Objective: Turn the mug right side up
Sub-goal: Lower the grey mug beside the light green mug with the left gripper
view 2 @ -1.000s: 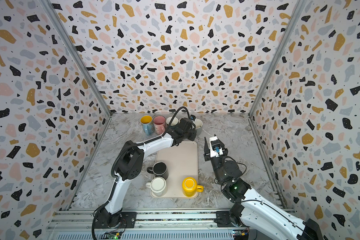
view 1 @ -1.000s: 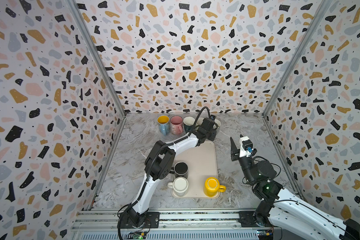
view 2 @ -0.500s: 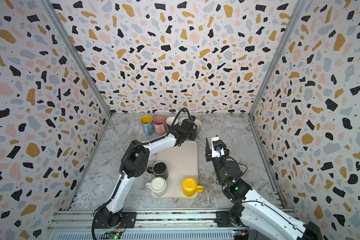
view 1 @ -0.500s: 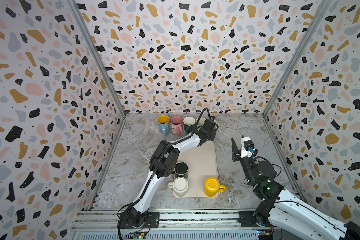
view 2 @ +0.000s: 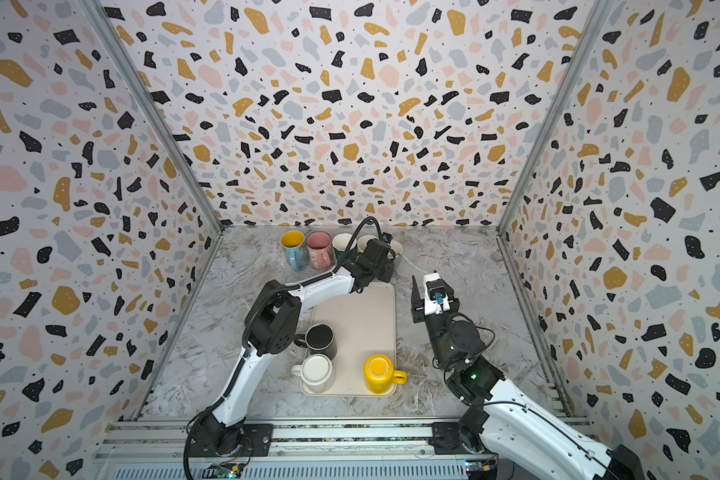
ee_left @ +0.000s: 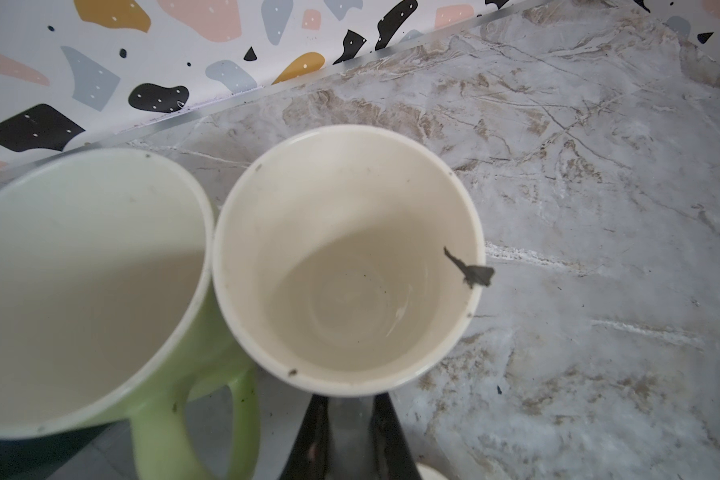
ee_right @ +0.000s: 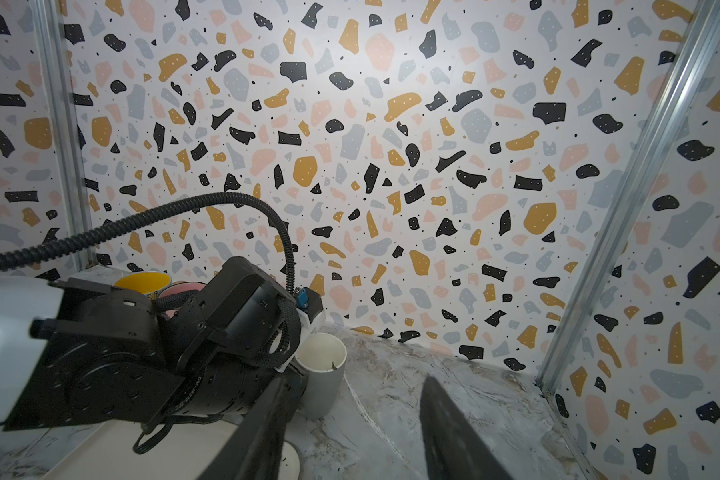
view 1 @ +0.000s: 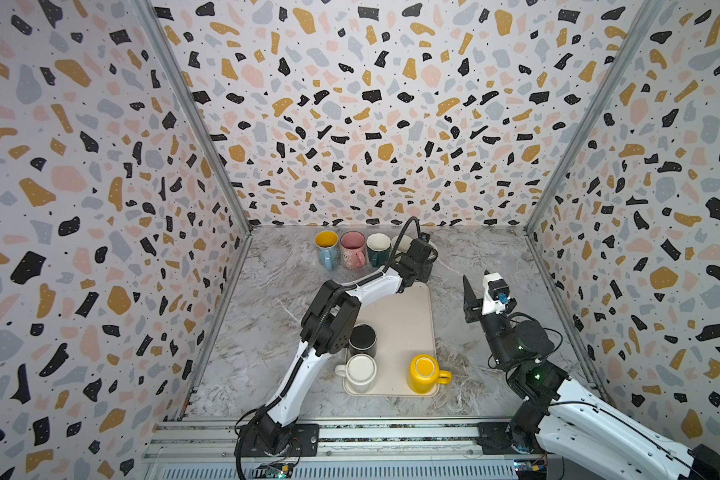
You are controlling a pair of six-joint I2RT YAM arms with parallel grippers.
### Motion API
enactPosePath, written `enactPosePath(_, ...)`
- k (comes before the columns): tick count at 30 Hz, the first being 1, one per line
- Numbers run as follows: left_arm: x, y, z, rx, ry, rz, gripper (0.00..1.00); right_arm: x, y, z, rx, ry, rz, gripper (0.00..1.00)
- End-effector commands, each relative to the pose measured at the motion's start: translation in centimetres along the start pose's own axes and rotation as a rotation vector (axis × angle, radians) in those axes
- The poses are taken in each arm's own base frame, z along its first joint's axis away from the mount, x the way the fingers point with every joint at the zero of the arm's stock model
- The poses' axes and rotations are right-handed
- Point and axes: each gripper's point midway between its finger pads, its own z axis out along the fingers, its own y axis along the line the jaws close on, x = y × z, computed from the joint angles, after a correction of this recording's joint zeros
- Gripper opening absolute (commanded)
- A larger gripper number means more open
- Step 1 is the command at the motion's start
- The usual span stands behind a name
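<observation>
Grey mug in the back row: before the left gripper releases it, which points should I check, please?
1. The grey mug stands mouth up: ok.
2. Its base lies flat on the table: cannot tell, the base is partly hidden.
3. The left gripper is shut on the mug, below its rim: ok.
4. Space to the green mug: not ok, the rims touch or nearly touch.
5. The right gripper is open and away from the mug: ok.
6. Rim clean: not ok, a dark scrap hangs on it.

Left gripper (ee_left: pixel 350 405) clamped, arm stretched back — right gripper (view 1: pixel 476 280) raised, jaws apart
</observation>
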Motion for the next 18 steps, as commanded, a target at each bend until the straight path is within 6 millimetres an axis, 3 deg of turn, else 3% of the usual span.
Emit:
enactPosePath(1, -4.8, -0.3, -1.3, 0.004, -0.136, -0.040, 0.10, -0.4, -0.3, -0.1, 0.005, -0.014, 0.023, 0.54)
enactPosePath(8, -4.9, -0.2, -1.6, 0.001, -0.136, -0.039, 0.23, -0.3, -0.3, -0.1, 0.002, -0.010, 0.026, 0.54)
enactPosePath(18, -5.0, -0.3, -2.5, 0.013, -0.128, -0.037, 0.33, -0.1, -0.2, 0.0, 0.000, -0.004, 0.029, 0.54)
